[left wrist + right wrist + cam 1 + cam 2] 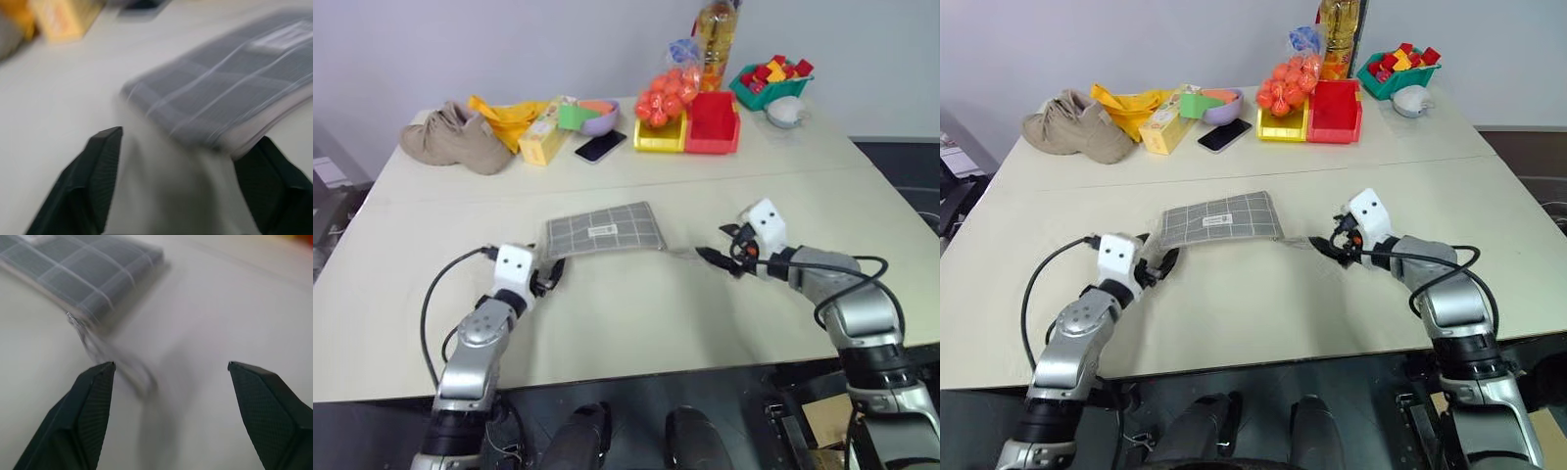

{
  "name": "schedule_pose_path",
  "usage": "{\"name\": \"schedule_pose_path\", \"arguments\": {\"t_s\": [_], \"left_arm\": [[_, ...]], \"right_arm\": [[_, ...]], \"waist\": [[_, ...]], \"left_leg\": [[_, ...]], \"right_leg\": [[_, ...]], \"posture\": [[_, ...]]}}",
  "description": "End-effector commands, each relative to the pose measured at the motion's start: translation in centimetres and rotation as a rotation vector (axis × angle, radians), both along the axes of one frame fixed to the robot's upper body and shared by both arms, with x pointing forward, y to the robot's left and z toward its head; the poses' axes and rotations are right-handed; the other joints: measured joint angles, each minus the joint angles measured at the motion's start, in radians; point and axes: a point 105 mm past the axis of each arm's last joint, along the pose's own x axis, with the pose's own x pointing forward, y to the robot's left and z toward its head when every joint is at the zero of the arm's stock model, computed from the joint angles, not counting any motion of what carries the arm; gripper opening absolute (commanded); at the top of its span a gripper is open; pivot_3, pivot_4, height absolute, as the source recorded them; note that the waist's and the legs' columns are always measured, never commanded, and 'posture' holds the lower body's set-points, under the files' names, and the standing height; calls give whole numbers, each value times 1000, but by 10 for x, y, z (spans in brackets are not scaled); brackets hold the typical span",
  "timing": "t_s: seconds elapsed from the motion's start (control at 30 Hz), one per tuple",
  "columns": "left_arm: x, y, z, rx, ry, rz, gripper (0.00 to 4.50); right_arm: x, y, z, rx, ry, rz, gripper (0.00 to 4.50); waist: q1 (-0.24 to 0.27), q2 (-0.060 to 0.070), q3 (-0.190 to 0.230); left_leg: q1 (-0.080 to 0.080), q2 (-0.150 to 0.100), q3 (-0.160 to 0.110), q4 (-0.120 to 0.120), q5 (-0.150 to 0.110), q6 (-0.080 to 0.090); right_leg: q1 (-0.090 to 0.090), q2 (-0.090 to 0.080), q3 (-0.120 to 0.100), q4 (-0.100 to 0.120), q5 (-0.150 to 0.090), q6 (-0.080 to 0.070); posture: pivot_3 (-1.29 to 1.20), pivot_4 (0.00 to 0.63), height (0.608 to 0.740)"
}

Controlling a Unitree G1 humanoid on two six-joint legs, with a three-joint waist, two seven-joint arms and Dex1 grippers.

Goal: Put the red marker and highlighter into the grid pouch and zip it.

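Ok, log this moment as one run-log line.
left gripper: open, empty | right gripper: open, empty | grid pouch: flat on table, between grippers

Bare table lies around the grid pouch; clutter lines the far edge.

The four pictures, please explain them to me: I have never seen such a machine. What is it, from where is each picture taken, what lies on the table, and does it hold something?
It is a humanoid robot with two arms; each ends in a gripper of two black fingers. The two wide pictures come from a stereo camera on its head, looking down over the arms. The two close pictures come from cameras on the wrists, looking along each gripper's fingers.

On the table lies the grid pouch, grey with white lines, flat, between the arms. The left gripper is at the pouch's left end and the right gripper past its right end, near the zip cord. Both are open and hold nothing.

At the far edge are a shoe, a phone, a yellow bin, a red bin and a bag of orange balls.
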Motion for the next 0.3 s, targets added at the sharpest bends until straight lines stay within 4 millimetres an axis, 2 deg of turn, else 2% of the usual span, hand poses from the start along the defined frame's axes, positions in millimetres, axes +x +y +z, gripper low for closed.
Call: {"name": "schedule_pose_path", "arguments": {"t_s": [0.03, 0.17, 0.3], "left_arm": [[-7, 25, 12, -59, -42, 121, 3524], [-14, 46, 6, -85, -11, 230, 3524], [-15, 49, 6, -56, -3, 237, 3524]], "right_arm": [[-2, -12, 18, 18, -96, 1, 3486], [-5, -16, 14, 39, -111, 16, 3486], [0, -11, 15, 91, -130, 12, 3486]], "waist": [[0, 0, 0], [1, 0, 0], [1, 0, 0]], "left_leg": [[0, 0, 0, 0, 0, 0], [0, 0, 0, 1, 0, 0], [0, 0, 0, 1, 0, 0]], "right_leg": [[0, 0, 0, 0, 0, 0], [1, 0, 0, 0, 0, 0], [1, 0, 0, 0, 0, 0]], "posture": [[0, 150, 740], [0, 150, 740], [0, 150, 740]]}}
